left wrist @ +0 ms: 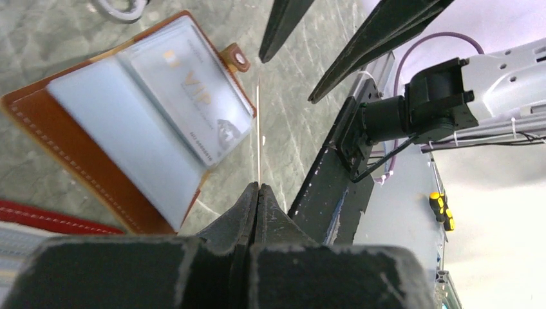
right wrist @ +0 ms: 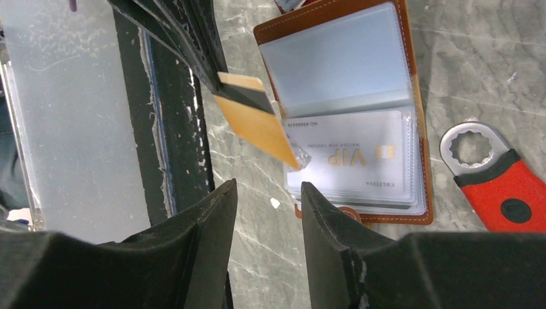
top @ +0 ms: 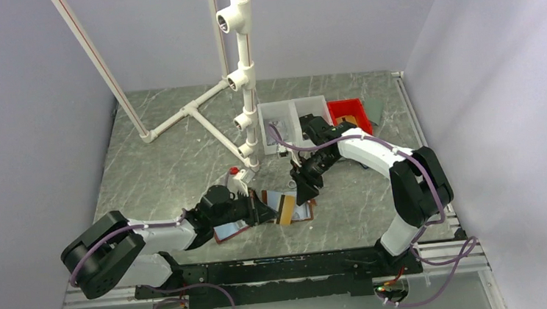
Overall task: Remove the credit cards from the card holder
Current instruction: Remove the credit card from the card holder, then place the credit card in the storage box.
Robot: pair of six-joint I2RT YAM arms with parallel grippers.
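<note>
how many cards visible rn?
2. A gold card is pinched in the left end effector. A VIP card sits inside the brown card holder. More may be hidden beneath it.

I'm seeing the brown card holder (right wrist: 335,64) lying open on the worktop (right wrist: 483,51), VIP card (right wrist: 351,158) sleeved, gold card (right wrist: 254,119) tilting above its edge.

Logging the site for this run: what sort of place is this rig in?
Probably a robot lab test cell: plain walls box in the marble-look table, a white pipe frame stands on it, and sorting bins sit at the back.
</note>
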